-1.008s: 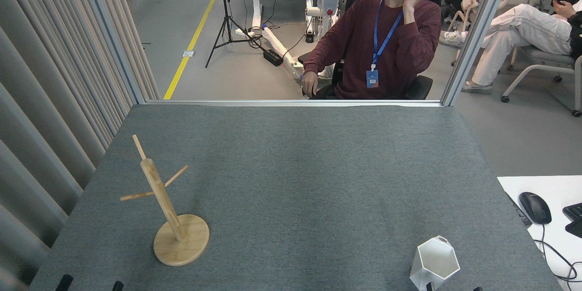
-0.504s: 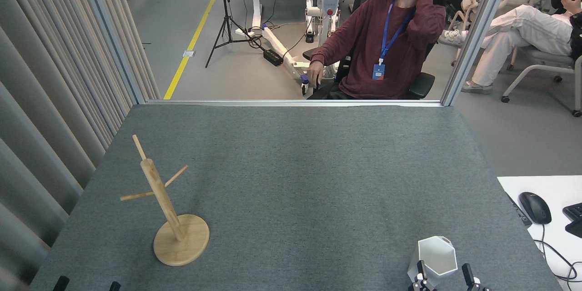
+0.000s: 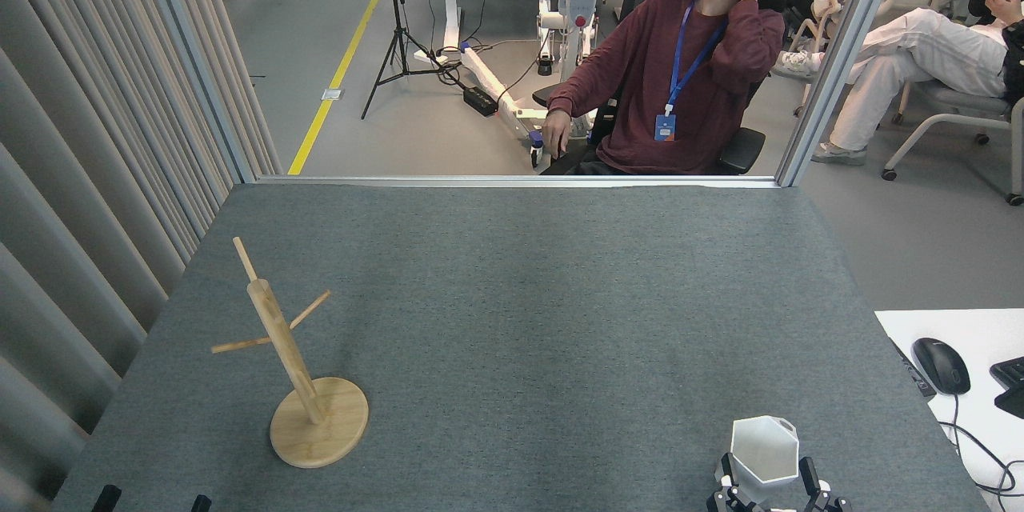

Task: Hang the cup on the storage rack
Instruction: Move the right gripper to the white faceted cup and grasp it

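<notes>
Right gripper point(image 3: 770, 488) sits at the bottom edge with a finger on each side of the white hexagonal cup point(image 3: 764, 448), which is upright on the grey felt table point(image 3: 520, 296) at the near right. I can't tell if the fingers are clamped on it or just bracketing it. Left gripper point(image 3: 152, 502) is only two dark tips at the near-left edge, state unreadable. Risks as I see them: faceted tapered walls could let the cup twist or slip if the pinch lands on an edge, and the bamboo mug tree point(image 3: 292, 368) is well apart at the near left, so a long carry, a thin peg and a small handle hole mean a slight misalignment could knock the tree over.
</notes>
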`<state>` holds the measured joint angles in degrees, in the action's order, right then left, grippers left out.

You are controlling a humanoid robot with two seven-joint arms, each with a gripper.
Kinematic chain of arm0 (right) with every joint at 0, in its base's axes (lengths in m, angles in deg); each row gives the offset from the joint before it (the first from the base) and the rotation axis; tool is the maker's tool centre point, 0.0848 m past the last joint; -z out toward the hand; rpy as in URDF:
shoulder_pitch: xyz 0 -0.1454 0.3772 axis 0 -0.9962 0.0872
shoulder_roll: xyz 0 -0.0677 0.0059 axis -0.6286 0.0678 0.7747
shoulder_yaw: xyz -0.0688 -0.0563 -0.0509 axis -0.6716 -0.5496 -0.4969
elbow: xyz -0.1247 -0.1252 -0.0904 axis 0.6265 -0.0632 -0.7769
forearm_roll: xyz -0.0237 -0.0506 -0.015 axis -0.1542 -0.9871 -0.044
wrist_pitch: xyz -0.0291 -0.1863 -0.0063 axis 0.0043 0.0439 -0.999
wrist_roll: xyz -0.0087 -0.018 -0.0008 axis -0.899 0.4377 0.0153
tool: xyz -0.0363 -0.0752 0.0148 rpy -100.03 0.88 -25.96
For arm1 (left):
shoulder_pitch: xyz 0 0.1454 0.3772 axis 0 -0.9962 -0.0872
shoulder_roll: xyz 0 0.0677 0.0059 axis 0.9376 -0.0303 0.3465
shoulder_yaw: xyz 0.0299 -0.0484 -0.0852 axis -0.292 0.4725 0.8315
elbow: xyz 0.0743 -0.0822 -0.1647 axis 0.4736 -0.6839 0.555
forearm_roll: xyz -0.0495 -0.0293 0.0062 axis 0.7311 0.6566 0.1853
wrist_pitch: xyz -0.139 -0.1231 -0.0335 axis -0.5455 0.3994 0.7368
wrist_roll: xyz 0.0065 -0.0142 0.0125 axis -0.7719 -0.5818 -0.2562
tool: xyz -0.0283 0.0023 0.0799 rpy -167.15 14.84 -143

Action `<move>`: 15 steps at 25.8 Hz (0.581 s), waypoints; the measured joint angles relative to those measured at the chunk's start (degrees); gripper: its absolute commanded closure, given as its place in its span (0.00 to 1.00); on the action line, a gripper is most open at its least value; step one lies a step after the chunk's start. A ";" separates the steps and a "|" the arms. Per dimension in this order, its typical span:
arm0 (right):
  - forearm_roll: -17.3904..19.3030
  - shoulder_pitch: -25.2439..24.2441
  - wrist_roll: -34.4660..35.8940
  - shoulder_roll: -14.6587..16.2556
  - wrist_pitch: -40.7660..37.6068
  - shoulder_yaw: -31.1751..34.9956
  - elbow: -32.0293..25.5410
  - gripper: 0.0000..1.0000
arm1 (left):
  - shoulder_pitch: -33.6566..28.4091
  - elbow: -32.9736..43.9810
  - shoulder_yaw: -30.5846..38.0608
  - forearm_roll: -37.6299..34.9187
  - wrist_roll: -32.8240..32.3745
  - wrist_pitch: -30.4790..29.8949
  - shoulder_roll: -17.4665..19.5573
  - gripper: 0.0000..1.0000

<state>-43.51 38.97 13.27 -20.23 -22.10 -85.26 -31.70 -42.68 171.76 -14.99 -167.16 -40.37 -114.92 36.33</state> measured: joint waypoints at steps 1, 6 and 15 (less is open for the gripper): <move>0.00 0.10 -0.01 -0.06 0.03 -0.15 0.02 0.01 | 0.00 0.02 0.01 0.00 0.00 -0.07 0.00 0.00; -0.01 0.66 0.26 -0.29 0.16 -0.91 0.24 0.01 | -0.07 0.04 0.35 0.06 0.01 -0.29 0.05 0.00; 0.01 2.78 0.56 -0.72 1.18 -1.08 3.02 0.01 | -0.10 0.02 0.96 0.18 0.74 -0.47 0.17 0.00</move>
<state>-43.50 41.75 13.83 -20.94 -20.92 -86.34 -28.68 -42.78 171.77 -14.04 -166.98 -39.63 -115.39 36.50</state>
